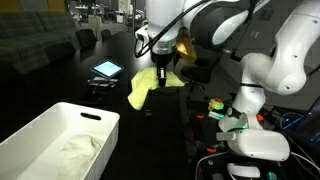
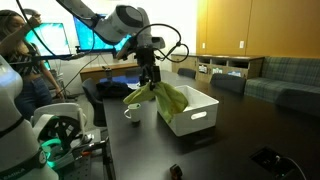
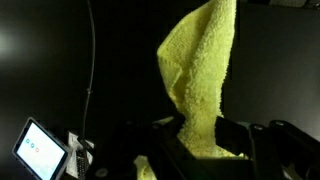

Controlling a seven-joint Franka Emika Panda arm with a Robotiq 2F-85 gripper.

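My gripper (image 1: 160, 66) is shut on a yellow-green towel (image 1: 148, 86) and holds it hanging above the dark table (image 1: 150, 125). In an exterior view the towel (image 2: 160, 97) hangs from the gripper (image 2: 150, 80) just beside a white bin (image 2: 196, 113). In the wrist view the towel (image 3: 200, 70) fills the middle, pinched between the dark fingers (image 3: 200, 150). Its lower end hangs well above the table top.
A white bin (image 1: 60, 140) with pale cloth inside stands near the table's edge. A lit tablet (image 1: 106, 69) lies on the table and also shows in the wrist view (image 3: 40, 150). A small cup (image 2: 130, 115) sits beside the bin. A sofa (image 1: 35, 40) stands behind.
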